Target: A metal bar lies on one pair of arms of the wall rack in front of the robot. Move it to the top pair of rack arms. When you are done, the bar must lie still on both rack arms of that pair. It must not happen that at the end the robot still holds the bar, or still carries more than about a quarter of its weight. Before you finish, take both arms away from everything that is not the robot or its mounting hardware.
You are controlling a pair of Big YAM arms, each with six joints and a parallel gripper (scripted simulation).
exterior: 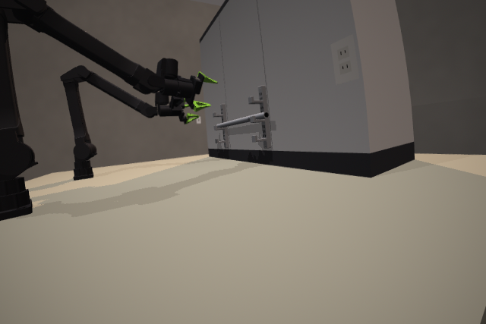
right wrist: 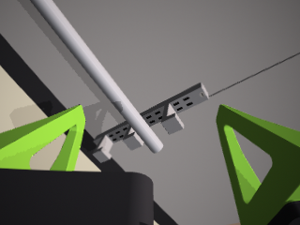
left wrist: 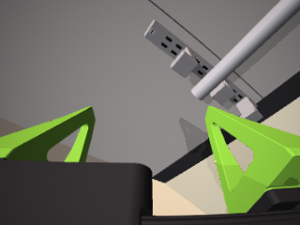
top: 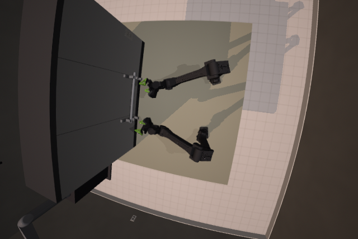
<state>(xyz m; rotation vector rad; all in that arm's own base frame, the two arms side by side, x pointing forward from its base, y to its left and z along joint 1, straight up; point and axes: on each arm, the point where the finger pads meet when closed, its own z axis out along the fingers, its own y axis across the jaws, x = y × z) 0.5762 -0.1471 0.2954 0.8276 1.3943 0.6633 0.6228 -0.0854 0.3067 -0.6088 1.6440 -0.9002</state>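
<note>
The metal bar [top: 132, 97] [exterior: 243, 119] [left wrist: 248, 46] [right wrist: 89, 61] lies across the middle pair of rack arms. The top rack arm on the left side [left wrist: 184, 63] [exterior: 216, 115] and the top rack arm on the right side [right wrist: 173, 124] [exterior: 253, 99] hold nothing. My left gripper [top: 139, 126] [left wrist: 150, 112] is open in front of the bar's left end, with nothing between its fingers. My right gripper [top: 144, 86] [exterior: 206, 92] [right wrist: 150, 112] is open and empty in front of the bar's right end. Both grippers are short of the bar, with visible space between.
The grey wall panel [top: 86, 94] [exterior: 306, 77] stands close behind the rack, with a dark base strip [exterior: 314, 162] at its foot. The lowest rack arms [exterior: 257, 139] [left wrist: 250, 110] [right wrist: 102, 154] sit just below the bar. A wall outlet [exterior: 344, 59] is beyond the rack's right side.
</note>
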